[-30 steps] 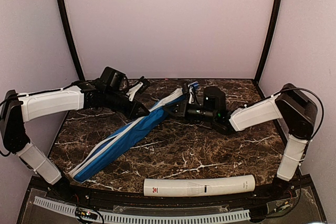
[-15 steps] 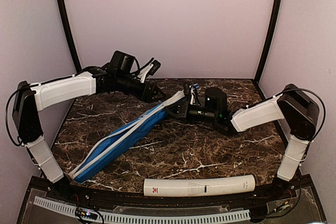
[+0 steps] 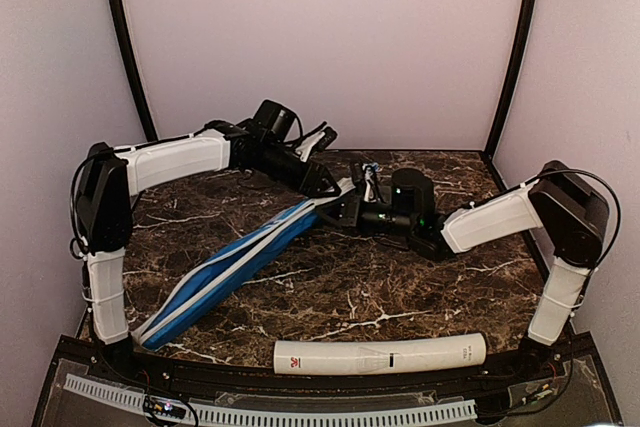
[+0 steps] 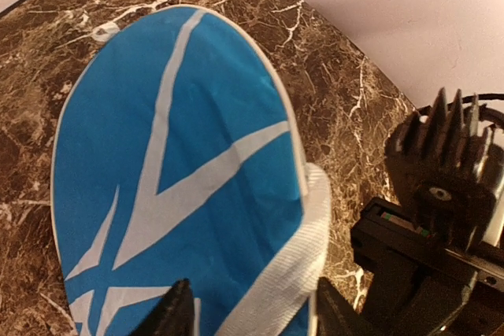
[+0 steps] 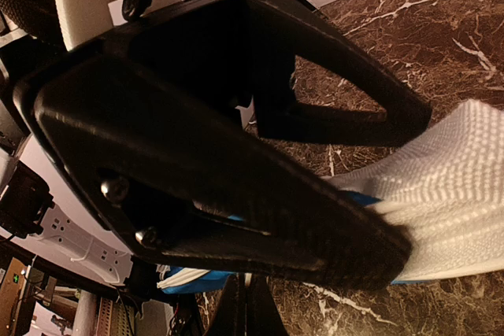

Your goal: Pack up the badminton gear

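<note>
The blue bag (image 3: 235, 262) lies slantwise across the desk (image 3: 400, 287). At the bag's far end, the right gripper (image 3: 348, 204) is pressed together on the bag's white strap (image 5: 465, 163). The left gripper (image 4: 252, 316) hovers over that same end, its fingers spread to either side of the strap and not closed on it. The long white tube (image 3: 380, 356) lies well apart from the bag, toward the arm bases.

No words can be read; the white tube (image 3: 380, 355) bears a small red logo (image 3: 297, 360) at its 9 o'clock end, illegible
</note>
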You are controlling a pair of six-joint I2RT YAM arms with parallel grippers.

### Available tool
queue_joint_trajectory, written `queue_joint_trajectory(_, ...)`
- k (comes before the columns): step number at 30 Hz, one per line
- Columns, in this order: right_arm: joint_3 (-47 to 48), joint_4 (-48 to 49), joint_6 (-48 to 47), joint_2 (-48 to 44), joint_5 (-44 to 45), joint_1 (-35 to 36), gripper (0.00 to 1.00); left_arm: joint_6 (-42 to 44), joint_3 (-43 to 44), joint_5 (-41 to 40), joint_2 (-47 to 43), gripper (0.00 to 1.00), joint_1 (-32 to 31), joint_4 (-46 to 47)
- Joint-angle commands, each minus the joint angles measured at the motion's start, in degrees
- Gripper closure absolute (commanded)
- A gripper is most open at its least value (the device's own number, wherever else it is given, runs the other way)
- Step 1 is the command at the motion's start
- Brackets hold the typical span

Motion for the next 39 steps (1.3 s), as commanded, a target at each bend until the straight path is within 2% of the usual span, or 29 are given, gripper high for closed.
queue_joint_trajectory(1, -0.6, 4.3, -0.7, -2.0, -0.6, -0.3, 1.0, 1.2, 3.5, 0.3, 0.4, 0.61, -0.8, -3.4)
queue_joint_trajectory(2, -0.5, 4.2, -0.8, -2.0, -0.6, -0.3, 1.0, 1.1, 3.6, 0.4, 0.5, 0.72, -0.7, -3.3)
queue_joint_trajectory(4, 0.0, 3.0, -0.7, -1.6, -0.4, -0.5, 1.0, 0.9, 4.2, 0.2, 0.8, 0.86, -0.7, -2.9)
queue_joint_trajectory(6, 0.6, 2.2, -0.7, -1.3, -0.4, -0.4, 1.0, 0.6, 5.0, -0.5, 1.2, 0.96, -0.7, -2.8)
queue_joint_trajectory(8, 0.8, 2.4, -0.3, -1.1, -0.5, -0.4, 1.0, 0.6, 6.2, -1.6, 1.5, 1.0, -0.7, -2.9)
queue_joint_trajectory(27, 9.8, 1.3, 1.4, 6.0, -3.5, 5.7, 1.0, -0.6, 16.1, -16.6, 1.9, 1.0, 2.7, -3.8)
queue_joint_trajectory(39, 14.4, -6.7, -0.5, 7.6, -7.9, 9.6, 1.0, -1.8, 18.0, -24.0, 1.9, 1.0, 12.8, -1.6)
